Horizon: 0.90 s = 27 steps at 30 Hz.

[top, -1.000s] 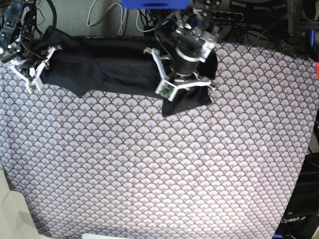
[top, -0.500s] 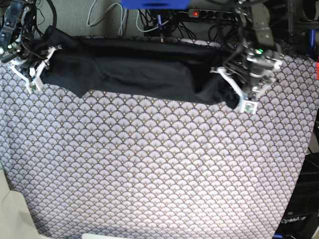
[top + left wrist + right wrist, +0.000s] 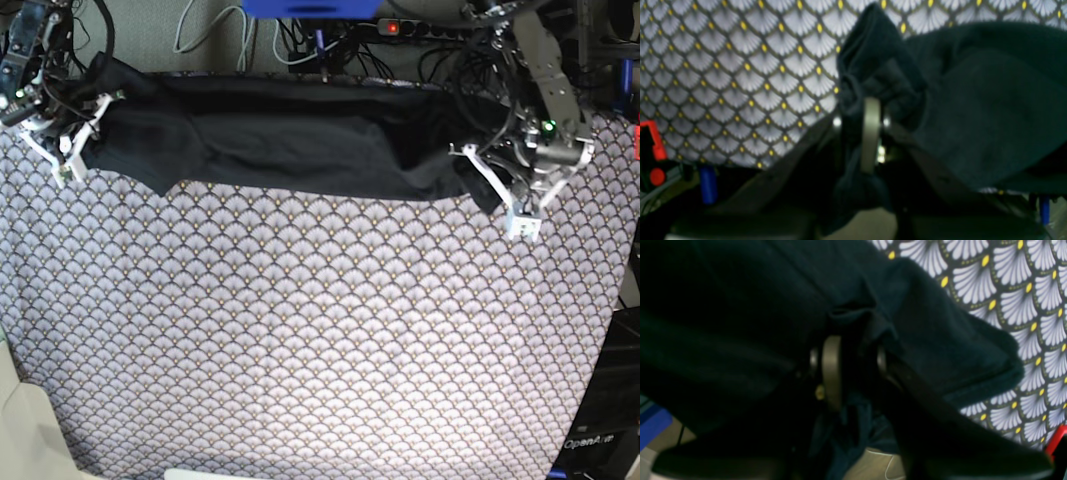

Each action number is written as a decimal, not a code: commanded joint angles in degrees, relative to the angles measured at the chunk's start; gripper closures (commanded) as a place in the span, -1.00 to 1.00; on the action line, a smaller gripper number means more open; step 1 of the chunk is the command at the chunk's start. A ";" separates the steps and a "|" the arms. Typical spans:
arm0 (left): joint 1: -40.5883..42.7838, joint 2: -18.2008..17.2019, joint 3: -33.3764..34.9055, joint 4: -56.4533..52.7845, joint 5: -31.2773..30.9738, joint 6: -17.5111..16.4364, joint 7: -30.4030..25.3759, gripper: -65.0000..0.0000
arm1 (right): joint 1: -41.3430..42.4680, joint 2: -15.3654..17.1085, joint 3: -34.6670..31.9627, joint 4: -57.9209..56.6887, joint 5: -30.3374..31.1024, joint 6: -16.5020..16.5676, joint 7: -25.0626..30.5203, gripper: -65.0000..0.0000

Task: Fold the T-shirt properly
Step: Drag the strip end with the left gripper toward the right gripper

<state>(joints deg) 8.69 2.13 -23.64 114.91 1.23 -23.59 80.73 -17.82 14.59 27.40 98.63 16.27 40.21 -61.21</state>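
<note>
- Currently the T-shirt [image 3: 290, 145] lies bunched in a long strip across the far side of the counter [image 3: 320, 330], on the patterned cloth.
- My R tool [image 3: 853, 360] is part open w/ a fold of the shirt in it, at the strip's end.
- My L tool [image 3: 862, 130] has shirt fabric pinched too, at the opp. end.
- Near each tool, a dark flap sticks out over the scallop print.

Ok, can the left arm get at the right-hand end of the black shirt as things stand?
Probably not: the left claw looks busy with cloth at the opposite end of the shirt, and the right claw sits over that end.
</note>
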 commanded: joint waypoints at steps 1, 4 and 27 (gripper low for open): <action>-0.47 0.81 0.30 1.18 0.30 0.25 -0.73 1.00 | 0.20 0.84 0.34 0.84 0.30 -0.21 0.77 0.53; -0.03 1.69 4.25 1.18 3.47 2.28 -0.73 1.00 | 0.20 0.84 0.34 0.84 0.30 -0.21 0.77 0.53; 2.26 6.87 48.47 0.74 16.13 27.51 -0.73 1.00 | 0.29 0.75 -0.98 0.84 0.30 -0.21 0.77 0.53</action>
<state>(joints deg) 11.55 8.36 24.51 114.87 17.82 3.95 80.82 -17.82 14.48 26.24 98.61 16.03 40.21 -61.23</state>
